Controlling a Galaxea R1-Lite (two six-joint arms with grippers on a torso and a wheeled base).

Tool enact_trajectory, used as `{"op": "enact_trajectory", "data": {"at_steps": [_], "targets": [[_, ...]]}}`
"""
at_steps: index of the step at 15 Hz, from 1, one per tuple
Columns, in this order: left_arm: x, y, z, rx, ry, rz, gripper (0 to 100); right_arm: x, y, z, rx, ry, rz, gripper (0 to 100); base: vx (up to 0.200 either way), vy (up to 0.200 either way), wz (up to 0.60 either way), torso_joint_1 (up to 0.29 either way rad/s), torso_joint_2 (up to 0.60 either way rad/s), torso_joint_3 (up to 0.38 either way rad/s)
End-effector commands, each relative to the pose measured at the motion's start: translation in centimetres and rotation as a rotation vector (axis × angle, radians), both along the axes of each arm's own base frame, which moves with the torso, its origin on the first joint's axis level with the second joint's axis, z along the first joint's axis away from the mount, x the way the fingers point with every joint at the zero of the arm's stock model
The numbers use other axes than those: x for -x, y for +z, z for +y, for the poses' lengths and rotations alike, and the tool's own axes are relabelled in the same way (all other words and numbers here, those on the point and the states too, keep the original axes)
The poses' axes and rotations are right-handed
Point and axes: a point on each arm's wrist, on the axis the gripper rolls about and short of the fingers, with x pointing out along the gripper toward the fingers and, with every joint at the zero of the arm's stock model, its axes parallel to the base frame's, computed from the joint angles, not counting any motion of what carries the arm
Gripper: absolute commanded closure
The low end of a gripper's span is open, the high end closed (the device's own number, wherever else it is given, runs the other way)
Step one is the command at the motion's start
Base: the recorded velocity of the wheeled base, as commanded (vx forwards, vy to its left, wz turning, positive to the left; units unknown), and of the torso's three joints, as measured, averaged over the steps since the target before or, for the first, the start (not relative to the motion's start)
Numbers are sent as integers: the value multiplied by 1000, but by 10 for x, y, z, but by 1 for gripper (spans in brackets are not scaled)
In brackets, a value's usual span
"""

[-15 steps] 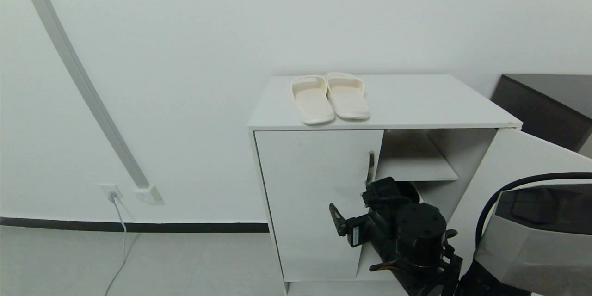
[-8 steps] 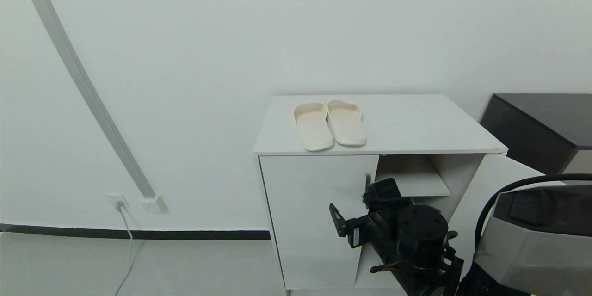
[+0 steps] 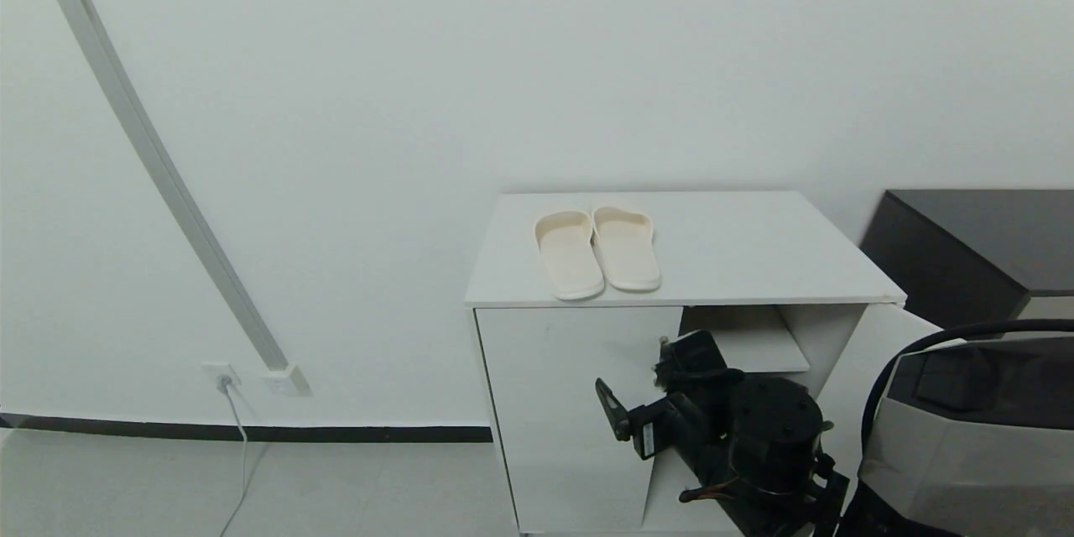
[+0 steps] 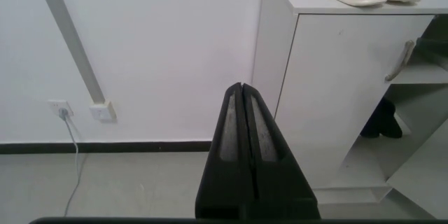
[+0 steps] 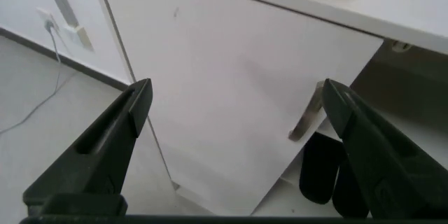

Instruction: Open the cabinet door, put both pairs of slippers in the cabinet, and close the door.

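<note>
There is one white cabinet (image 3: 755, 252) with two doors: one shut door (image 3: 570, 403) and one open door (image 3: 877, 361). One handle (image 4: 400, 59) can be seen, and one shelf (image 3: 759, 348) inside. Two cream slippers (image 3: 570, 256) are on top. Two dark slippers (image 5: 329, 175) are inside. The wall has two sockets (image 3: 220, 374), one cord (image 3: 239, 470) and one long grey strip (image 3: 143, 143). One dark cupboard (image 3: 965, 252) stands beside the cabinet.

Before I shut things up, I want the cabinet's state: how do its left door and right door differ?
The left door is shut, flush with the cabinet front; the right door is swung wide open, baring the shelf. The left door shows its outer face, with a handle at its inner edge; the right door shows its inner face. Both are plain white panels.
</note>
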Motion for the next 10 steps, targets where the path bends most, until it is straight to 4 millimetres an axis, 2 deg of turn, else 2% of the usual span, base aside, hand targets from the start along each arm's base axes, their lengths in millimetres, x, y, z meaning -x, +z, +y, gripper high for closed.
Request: {"op": "enact_trajectory", "data": {"at_steps": [1, 2, 4, 7, 8, 10], "targets": [[0, 0, 0, -1, 2, 0, 100, 0, 1, 1, 3, 1, -5, 0, 0, 0, 0, 0, 0, 0], [0, 0, 0, -7, 2, 0, 100, 0, 11, 1, -11, 6, -30, 0, 0, 0, 0, 0, 0, 0], [0, 0, 0, -7, 2, 0, 100, 0, 26, 5, -5, 9, 40, 0, 0, 0, 0, 0, 0, 0], [0, 0, 0, -7, 4, 0, 100, 8, 75, 12, -42, 16, 135, 0, 0, 0, 0, 0, 0, 0], [0, 0, 0, -4, 2, 2, 100, 9, 97, 15, -50, -5, 175, 0, 0, 0, 0, 0, 0, 0], [0, 0, 0, -5, 4, 0, 100, 3, 126, 23, -73, -53, 230, 0, 0, 0, 0, 0, 0, 0]]}}
